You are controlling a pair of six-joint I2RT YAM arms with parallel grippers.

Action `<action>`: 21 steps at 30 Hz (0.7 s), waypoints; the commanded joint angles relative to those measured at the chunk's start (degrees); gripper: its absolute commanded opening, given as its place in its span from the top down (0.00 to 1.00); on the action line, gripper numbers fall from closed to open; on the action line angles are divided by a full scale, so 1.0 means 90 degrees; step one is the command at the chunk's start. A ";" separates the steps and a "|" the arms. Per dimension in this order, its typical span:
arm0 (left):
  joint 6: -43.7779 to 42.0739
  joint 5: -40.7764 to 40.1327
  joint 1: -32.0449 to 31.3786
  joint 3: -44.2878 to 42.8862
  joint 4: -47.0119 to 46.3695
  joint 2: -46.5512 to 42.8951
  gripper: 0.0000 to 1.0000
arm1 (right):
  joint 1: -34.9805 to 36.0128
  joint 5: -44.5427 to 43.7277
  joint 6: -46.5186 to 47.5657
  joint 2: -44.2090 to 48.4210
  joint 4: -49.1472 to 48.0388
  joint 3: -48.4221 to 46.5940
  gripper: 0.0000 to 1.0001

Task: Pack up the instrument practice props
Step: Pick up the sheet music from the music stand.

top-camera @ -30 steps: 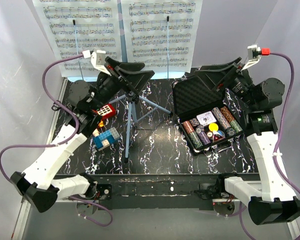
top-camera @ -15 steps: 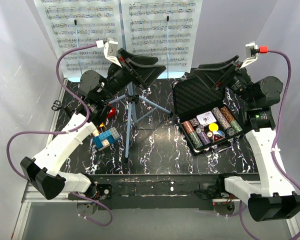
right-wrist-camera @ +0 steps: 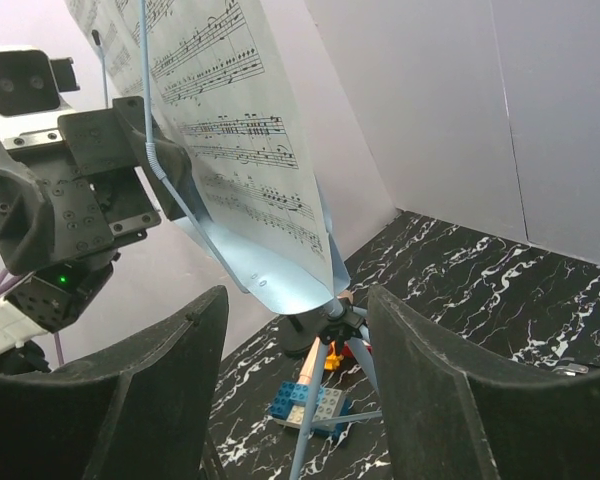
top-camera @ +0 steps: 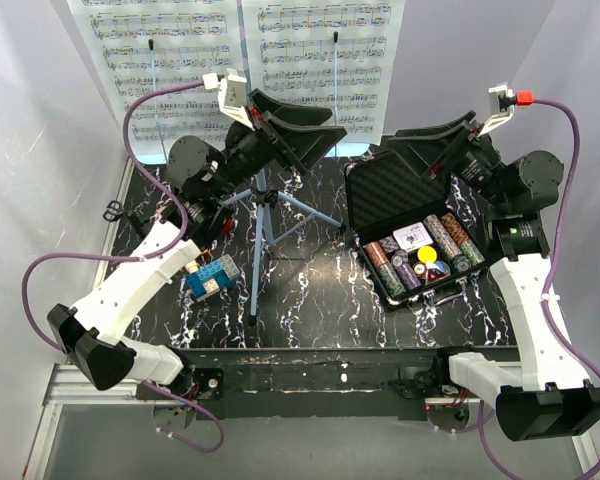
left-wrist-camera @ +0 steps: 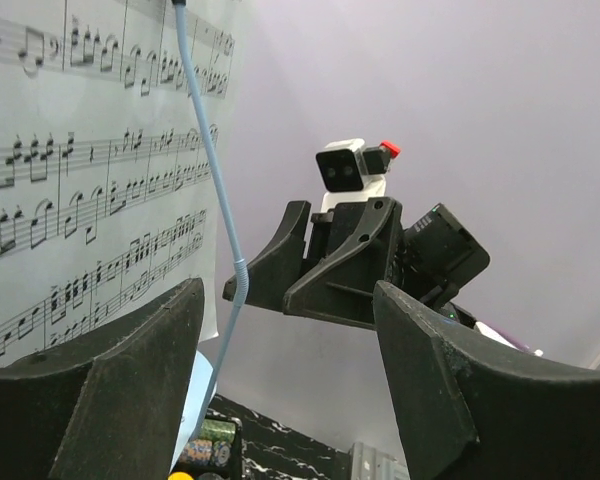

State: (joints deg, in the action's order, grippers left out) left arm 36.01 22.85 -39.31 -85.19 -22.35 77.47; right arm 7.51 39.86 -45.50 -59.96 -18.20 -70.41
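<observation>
Two grippers: both mine, both raised and facing each other from either side.
Music stand (top-camera: 258, 250): upright on its tripod toward the back left of the table (top-camera: 320, 310), legs splayed so it stays put.
Sheet music (top-camera: 320, 60): two pages leaning on the stand's desk, pinned by thin blue wire arms (left-wrist-camera: 218, 180), which I reckon is why they stay up.
Left gripper (top-camera: 305, 130): spread wide with nothing in it. It sits right at the lower edge of the pages, and I can't tell if it touches.
Right gripper (top-camera: 420, 148): also gaping and empty, hanging over the raised lid of the poker chip case (top-camera: 415, 235).
Microphone: can't pick it out in any view, so no call on where it is.
Edges: the pages' right edge is free and faces my right gripper. A back wall stands behind the pages. One tripod leg reaches toward the case.
Room: open tabletop in front of the tripod, apart from a blue brick block (top-camera: 212, 278) beside the left leg. It's tight between the stand and the case lid.
My guess: nothing is packed yet, so the pages probably come off first. Those wire arms could snag the paper.
</observation>
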 commanded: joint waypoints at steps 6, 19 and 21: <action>-0.0261 -0.0264 -0.0124 -0.0329 0.0257 0.0171 0.34 | -0.0043 0.0083 -0.0013 -0.0017 -0.0234 -0.0243 0.37; -0.0231 -0.0244 -0.0212 -0.0681 0.0100 0.0406 0.42 | -0.0024 0.0142 -0.0082 -0.0007 -0.0361 -0.0184 0.40; -0.0251 -0.0264 -0.0222 -0.0701 0.0091 0.0415 0.44 | -0.0024 0.0132 -0.0082 -0.0007 -0.0361 -0.0184 0.40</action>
State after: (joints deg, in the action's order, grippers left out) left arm 34.57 21.34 -40.80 -89.56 -21.23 81.34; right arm 7.51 40.34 -45.95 -60.14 -18.20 -70.41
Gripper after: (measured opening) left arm 0.579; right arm 0.607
